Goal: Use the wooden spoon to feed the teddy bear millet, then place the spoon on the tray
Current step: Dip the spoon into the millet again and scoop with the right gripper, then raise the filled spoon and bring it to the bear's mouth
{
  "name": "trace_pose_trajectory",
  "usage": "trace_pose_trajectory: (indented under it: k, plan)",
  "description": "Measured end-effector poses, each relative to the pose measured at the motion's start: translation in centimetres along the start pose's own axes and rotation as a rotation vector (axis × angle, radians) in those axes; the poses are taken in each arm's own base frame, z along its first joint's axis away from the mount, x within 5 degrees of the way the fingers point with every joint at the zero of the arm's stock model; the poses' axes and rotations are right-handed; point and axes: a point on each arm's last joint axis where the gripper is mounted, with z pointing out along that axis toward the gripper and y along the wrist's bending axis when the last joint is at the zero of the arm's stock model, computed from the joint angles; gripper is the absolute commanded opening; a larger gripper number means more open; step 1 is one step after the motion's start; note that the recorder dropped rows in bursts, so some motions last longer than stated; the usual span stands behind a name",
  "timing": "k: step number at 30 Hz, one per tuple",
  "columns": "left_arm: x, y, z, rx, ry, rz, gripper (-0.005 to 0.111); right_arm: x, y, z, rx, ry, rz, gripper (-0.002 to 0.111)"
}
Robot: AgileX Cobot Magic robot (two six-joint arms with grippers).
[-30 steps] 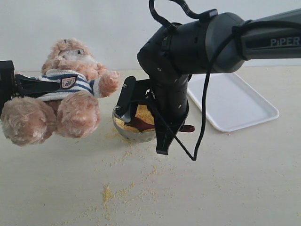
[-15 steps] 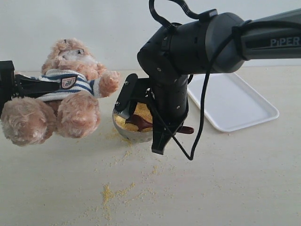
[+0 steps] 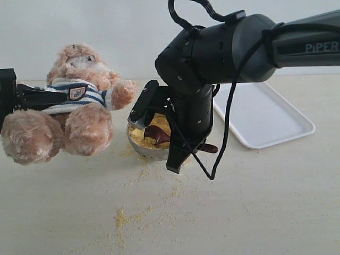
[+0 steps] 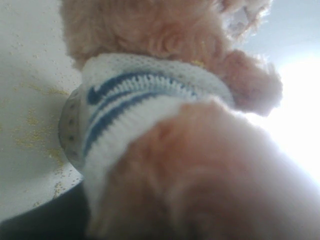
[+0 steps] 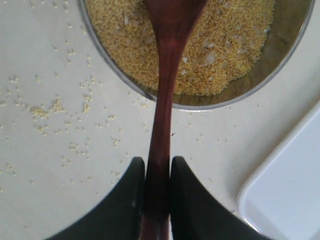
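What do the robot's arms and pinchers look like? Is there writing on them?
The right arm is glossy black and rounded, with pale letters PiPER on its side and a thin black cable looping over it. The right gripper has two smooth black fingers with rounded tips. The left arm shows only a boxy black end.

In the left wrist view we see the fluffy light-brown teddy bear in a striped shirt (image 4: 150,100) only as a blur that runs past the frame's edges. In the exterior view the black right arm (image 3: 212,53) hides part of the round metal bowl (image 3: 140,149) and the mid-handle of the dark reddish-brown wooden spoon (image 3: 158,134). In the right wrist view we see just one corner of the white plastic tray (image 5: 290,195).
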Motion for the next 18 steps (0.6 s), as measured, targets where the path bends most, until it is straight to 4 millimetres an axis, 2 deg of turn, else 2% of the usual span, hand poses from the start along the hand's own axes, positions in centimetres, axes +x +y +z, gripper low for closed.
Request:
trace_pose_trajectory:
  k: [18]
  plan:
    - [0.00, 0.00, 0.00, 0.000, 0.000, 0.000, 0.005, 0.08, 0.04, 0.00, -0.005, 0.009, 0.031, 0.000]
